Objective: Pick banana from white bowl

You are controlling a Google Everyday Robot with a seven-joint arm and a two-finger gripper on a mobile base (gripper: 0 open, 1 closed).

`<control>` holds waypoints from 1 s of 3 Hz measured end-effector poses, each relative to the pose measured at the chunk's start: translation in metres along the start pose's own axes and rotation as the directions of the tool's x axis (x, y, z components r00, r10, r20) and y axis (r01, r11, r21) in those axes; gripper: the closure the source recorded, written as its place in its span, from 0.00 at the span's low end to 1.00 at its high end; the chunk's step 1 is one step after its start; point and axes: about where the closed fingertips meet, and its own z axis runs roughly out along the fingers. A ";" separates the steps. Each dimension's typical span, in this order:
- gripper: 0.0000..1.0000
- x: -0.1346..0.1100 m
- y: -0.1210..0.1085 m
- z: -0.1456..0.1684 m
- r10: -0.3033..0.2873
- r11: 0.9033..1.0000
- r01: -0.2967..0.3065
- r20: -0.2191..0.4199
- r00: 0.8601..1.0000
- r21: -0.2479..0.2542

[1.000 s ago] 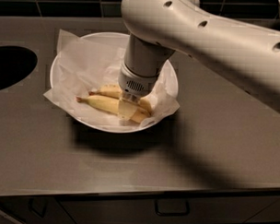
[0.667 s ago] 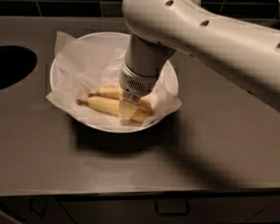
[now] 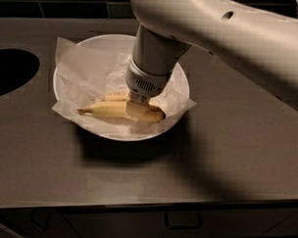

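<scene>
Toward the back-left part of the dark grey metal table [image 3: 137, 184], you are seeing the wide shallow white bowl [image 3: 185, 83] sitting upright, well apart from the front edge. Crinkled white paper [image 3: 87, 72] is lining it and poking out past the rim. The long, slim pale-yellow banana [image 3: 106, 109] is being lifted off the bottom of the bowl on the side facing the front edge, with its dark stem pointing at the left edge. A shorter yellow banana [image 3: 115, 96] is lying just behind it, partly hidden. The white robot arm [image 3: 220, 33] is reaching in from the back-right corner. Its two-finger gripper [image 3: 137, 110] is pointing straight down and touching the slim banana near its middle. It is gripping that banana. A dark round hole [image 3: 11, 69] is showing at the left edge.
</scene>
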 end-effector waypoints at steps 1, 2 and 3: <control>1.00 -0.010 -0.001 -0.025 -0.044 0.998 0.043 0.012 0.999 0.049; 1.00 -0.020 -0.004 -0.050 -0.085 0.992 0.083 0.012 0.996 0.096; 1.00 -0.023 -0.008 -0.074 -0.106 0.984 0.103 0.012 0.994 0.146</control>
